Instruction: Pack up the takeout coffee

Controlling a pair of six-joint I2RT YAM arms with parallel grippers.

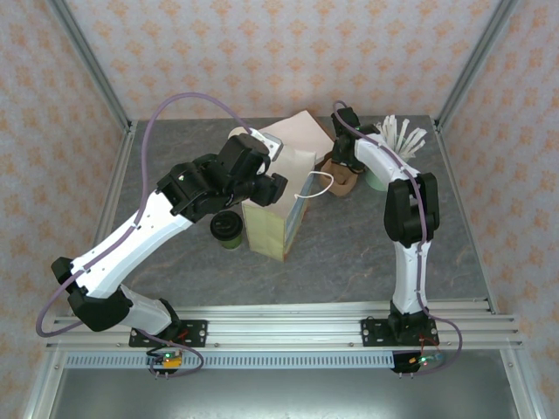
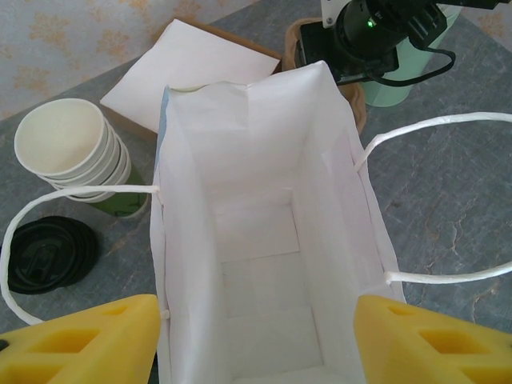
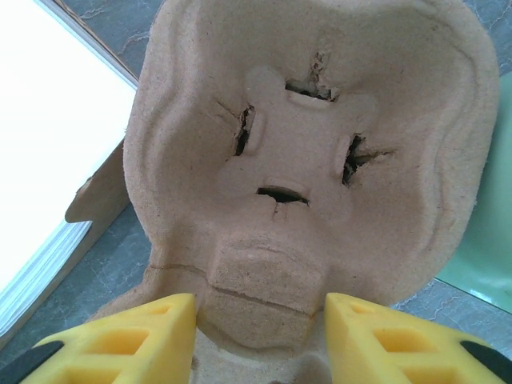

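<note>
Right now your takeout coffee [image 1: 227,229] stands upright on the worktop, lid up, left of the paper bag [image 1: 266,231]; left claw [image 2: 256,308] and right claw [image 3: 260,304] both stand open.

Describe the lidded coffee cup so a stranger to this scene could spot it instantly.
Find the tall white paper bag standing open mid-table. Left of its base sits a short green paper cup with a round black plastic lid. Only it is lidded; the stacked cream paper cups nearby are open-topped.

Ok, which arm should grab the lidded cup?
Left. The left gripper hovers open over the paper bag, and the lidded cup stands beside the bag on that arm's side. The right gripper is at the pulp carrier behind the bag.
</note>
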